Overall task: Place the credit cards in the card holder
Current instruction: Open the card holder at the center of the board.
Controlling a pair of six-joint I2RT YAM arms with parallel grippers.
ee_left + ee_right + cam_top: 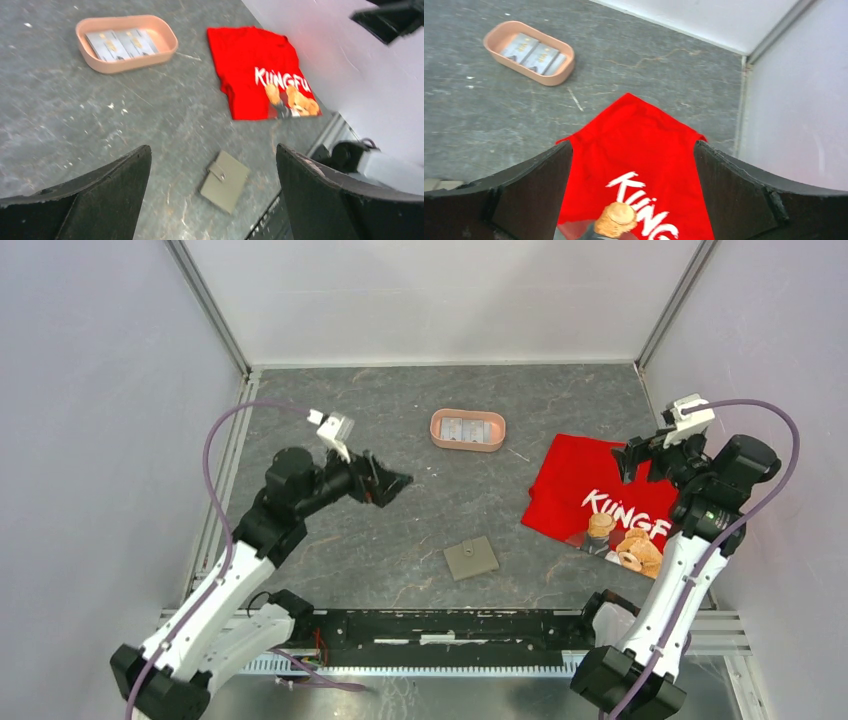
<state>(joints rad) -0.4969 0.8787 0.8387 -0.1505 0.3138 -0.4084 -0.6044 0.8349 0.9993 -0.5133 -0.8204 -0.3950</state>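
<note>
From here the grey table (pixel 400 530) carries everything I need. The largest loose thing is the red T-shirt (pixel 590 490), spread flat by the right edge, and it is no part of the job.

My left gripper (pixel 385 482) hangs over the left half of the table with its fingers spread wide and nothing between them. My right gripper (pixel 636 455) hovers above the shirt at the right edge, equally wide and empty.

The pink tray (pixel 127 63) sits toward the far edge, about the middle of its length. The card holder (pixel 471 560) lies flat and folded shut near the near edge, roughly central, stud side up and well apart from the tray. The credit cards (pixel 120 44) lie side by side inside the tray, two or three of them; I can't count them for certain.

I judge the task to be at its very start, with no card lifted and the holder unopened. The next move, as I read it, calls for one arm to flip the holder open and pin it, while the other reaches to the tray. The cards are thin and lie flat within the rim, so I expect an awkward pinch.
</note>
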